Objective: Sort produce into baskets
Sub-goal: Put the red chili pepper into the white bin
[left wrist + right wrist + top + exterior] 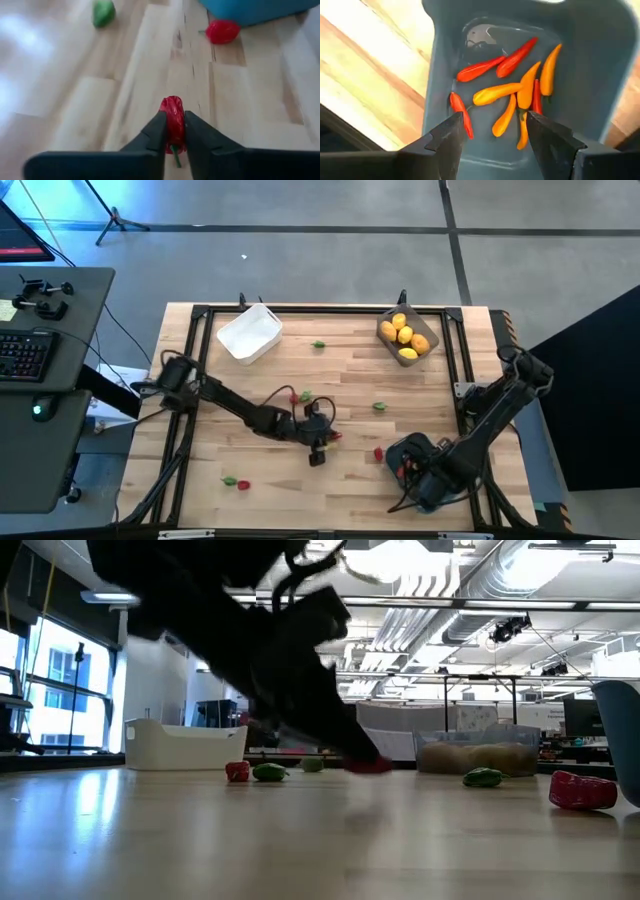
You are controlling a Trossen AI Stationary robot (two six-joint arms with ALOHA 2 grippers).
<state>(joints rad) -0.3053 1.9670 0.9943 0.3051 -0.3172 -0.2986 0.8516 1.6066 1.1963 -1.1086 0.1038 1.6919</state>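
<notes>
White basket [249, 333], smooth rounded plastic, sits far left. Left gripper [318, 450] at table centre is clamped on a crinkly red pepper [172, 121], ready to sort. Grey basket [408, 337] holds the round yellow fruit. Right gripper [492, 132] hangs half open and empty over the blue basket [600, 75] of slim glossy orange-red pieces.

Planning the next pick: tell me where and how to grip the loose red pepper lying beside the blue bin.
Grip the red pepper across its plump middle, coming straight down from above. It lies flat on the table beside the blue bin, so set the fingers parallel to the bin wall. Its thin stem looks too slight to hold.
</notes>
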